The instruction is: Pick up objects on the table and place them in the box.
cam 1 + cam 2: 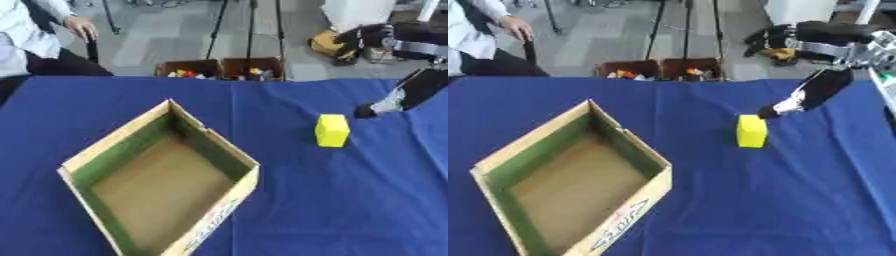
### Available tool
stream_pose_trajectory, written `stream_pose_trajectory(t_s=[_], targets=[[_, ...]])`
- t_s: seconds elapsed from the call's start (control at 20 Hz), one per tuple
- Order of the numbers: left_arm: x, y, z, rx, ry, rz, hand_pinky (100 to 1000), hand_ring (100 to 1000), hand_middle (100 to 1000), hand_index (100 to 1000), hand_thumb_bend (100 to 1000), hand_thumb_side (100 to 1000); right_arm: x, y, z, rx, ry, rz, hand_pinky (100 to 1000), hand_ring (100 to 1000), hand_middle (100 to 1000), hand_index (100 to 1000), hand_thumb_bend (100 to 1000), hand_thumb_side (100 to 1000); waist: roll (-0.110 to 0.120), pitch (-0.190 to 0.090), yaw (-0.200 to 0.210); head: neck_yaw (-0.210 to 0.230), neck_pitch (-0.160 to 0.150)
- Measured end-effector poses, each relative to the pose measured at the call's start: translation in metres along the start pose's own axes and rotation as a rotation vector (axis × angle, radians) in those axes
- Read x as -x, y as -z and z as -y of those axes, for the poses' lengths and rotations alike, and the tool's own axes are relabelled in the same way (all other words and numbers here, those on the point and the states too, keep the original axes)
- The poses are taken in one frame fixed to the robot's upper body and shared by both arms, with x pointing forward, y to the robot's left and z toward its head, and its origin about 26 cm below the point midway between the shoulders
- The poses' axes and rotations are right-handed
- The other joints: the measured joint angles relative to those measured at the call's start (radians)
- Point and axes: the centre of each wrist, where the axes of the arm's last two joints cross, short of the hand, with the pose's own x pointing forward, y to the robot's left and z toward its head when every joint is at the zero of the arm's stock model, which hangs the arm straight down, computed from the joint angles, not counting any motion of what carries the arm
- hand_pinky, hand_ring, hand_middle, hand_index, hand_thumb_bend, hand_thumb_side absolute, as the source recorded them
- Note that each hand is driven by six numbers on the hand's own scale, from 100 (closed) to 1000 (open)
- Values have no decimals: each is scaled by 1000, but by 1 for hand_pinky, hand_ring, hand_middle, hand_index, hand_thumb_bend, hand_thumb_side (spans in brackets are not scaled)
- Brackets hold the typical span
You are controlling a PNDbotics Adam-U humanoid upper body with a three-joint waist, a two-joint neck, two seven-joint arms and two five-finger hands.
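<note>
Block, yellow, looks stiff and light; take its two flat sides. Right hand near it, fingers unclear; box waits.

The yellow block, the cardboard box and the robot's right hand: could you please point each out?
yellow block (332, 131), left eye view, front face.
cardboard box (223, 145), left eye view, right wall.
right hand (811, 92), right eye view, finger.

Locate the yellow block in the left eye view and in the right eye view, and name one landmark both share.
Left eye view: the yellow block stands on the blue tablecloth, right of centre, right of the cardboard box.
Right eye view: the yellow block sits nearer the middle, just below the tip of the right hand.
Shared landmark: the open cardboard box to the block's left, empty inside.
</note>
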Motion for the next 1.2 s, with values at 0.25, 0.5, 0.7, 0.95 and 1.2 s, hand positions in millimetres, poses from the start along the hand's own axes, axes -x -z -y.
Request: stream_pose_trajectory(t_s=[0.25, 0.5, 0.7, 0.95, 1.2], targets=[[0, 0, 0, 0, 0, 0, 717, 678, 853, 947, 100, 997, 6, 7, -6, -32, -12, -33, 860, 942, 1000, 931, 629, 544, 0, 0, -1, -4, 0], [0, 0, 0, 3, 1, -3, 717, 678, 853, 947, 100, 996, 14, 12, -16, -73, -12, -72, 862, 942, 1000, 942, 654, 521, 0, 0, -8, -8, 0], [0, 0, 0, 5, 2, -7, 717, 678, 853, 947, 100, 996, 21, 17, -26, -111, -2, -102, 866, 943, 1000, 939, 654, 508, 0, 0, -9, -9, 0], [0, 0, 0, 6, 2, -8, 717, 679, 853, 947, 100, 996, 26, 23, -36, -137, 16, -123, 872, 946, 1000, 936, 652, 507, 0, 0, -11, -14, 0], [0, 1, 0, 5, 1, -9, 717, 680, 853, 947, 100, 996, 29, 33, -45, -162, 43, -135, 872, 939, 996, 930, 651, 514, 0, 0, -17, -19, 0]])
